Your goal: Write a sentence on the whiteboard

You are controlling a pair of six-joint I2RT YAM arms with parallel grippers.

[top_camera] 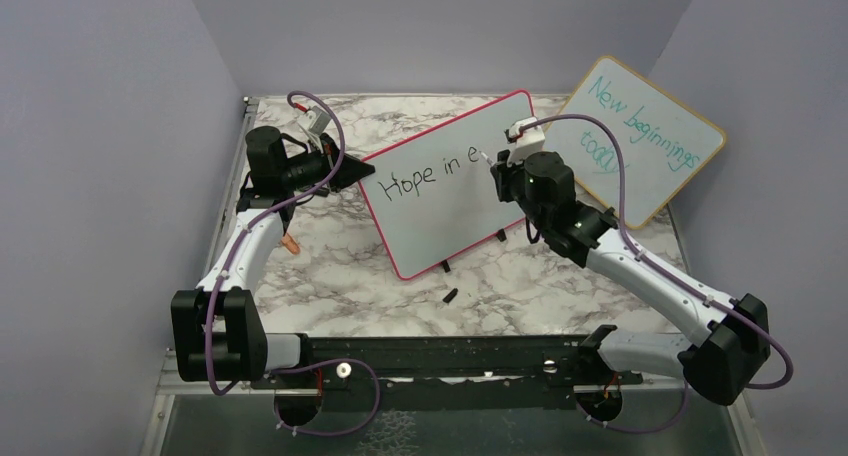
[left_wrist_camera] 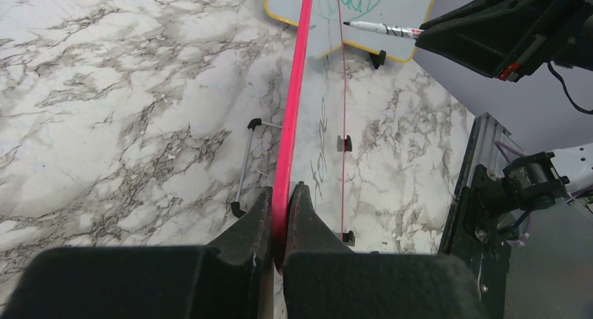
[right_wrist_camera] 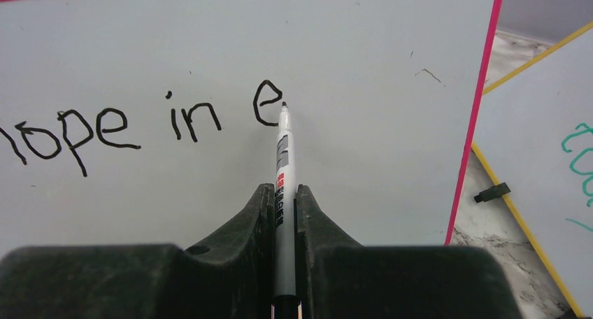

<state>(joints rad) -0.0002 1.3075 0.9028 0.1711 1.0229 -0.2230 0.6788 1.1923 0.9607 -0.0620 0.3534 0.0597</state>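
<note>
A small black piece (top_camera: pixel 450 296) lies on the marble desk (top_camera: pixel 330 276). Beyond it, mid-desk, the whiteboard (top_camera: pixel 450 216) stands, its edge clenched in the left claw (left_wrist_camera: pixel 282 193). The right claw (right_wrist_camera: pixel 283 193) grasps a marker (right_wrist_camera: pixel 284 151), tip at the sentence (right_wrist_camera: pixel 105 126) "Hope in e". A wooden-framed board (top_camera: pixel 640 141) leans behind.

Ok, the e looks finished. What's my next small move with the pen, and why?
Probably slide the marker tip a touch right of the e and start the next letter. The sentence stops at "Hope in e", bare whiteboard lies to its right, the right jaws are shut on the marker and the left jaws clamp the board's pink edge.
</note>
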